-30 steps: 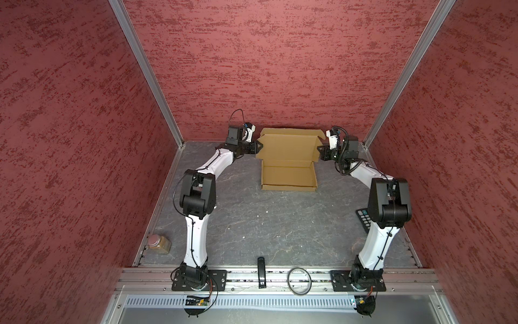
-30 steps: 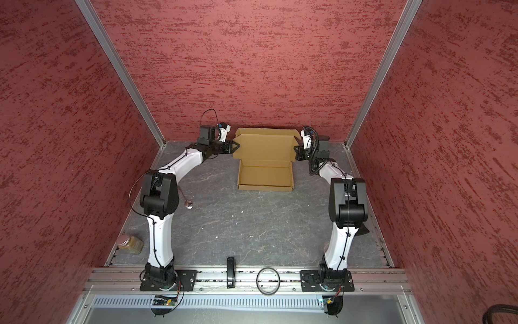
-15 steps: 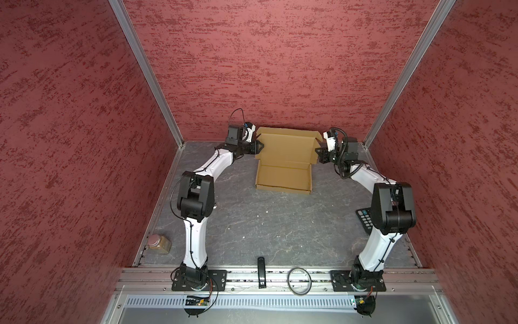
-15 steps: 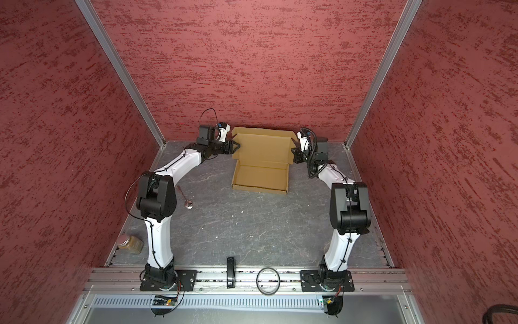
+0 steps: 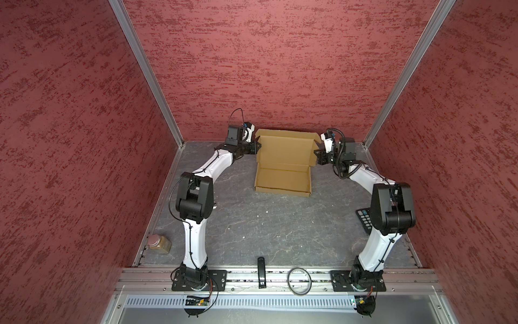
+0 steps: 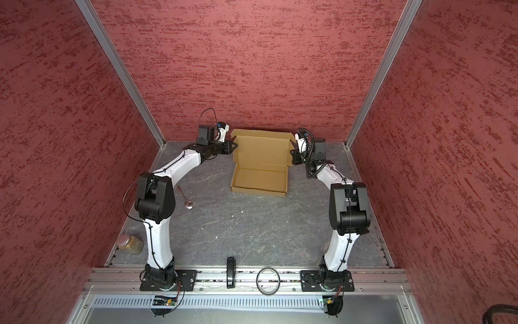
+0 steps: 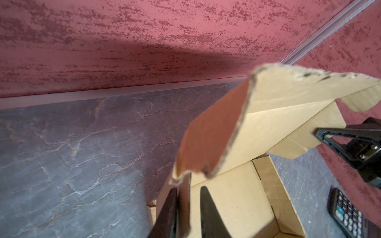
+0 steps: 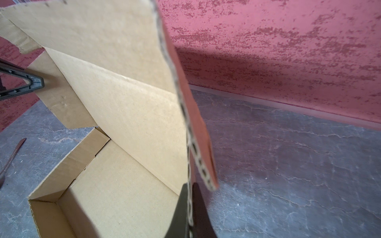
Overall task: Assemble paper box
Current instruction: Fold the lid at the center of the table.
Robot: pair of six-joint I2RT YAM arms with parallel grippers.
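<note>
Top views: paper box [image 5: 282,179] opens upward, long axis along red back wall [image 5: 280,70]. Right gripper [image 8: 190,189] clamps a lid flap [image 8: 194,127]; left gripper [image 7: 188,191] loosely straddles another. Grey marbled tabletop [image 5: 266,224].

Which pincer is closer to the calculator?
Right. The right pincer clamps the box's lid flap on the calculator's side; the left pincer straddles the opposite flap, across the box.
</note>
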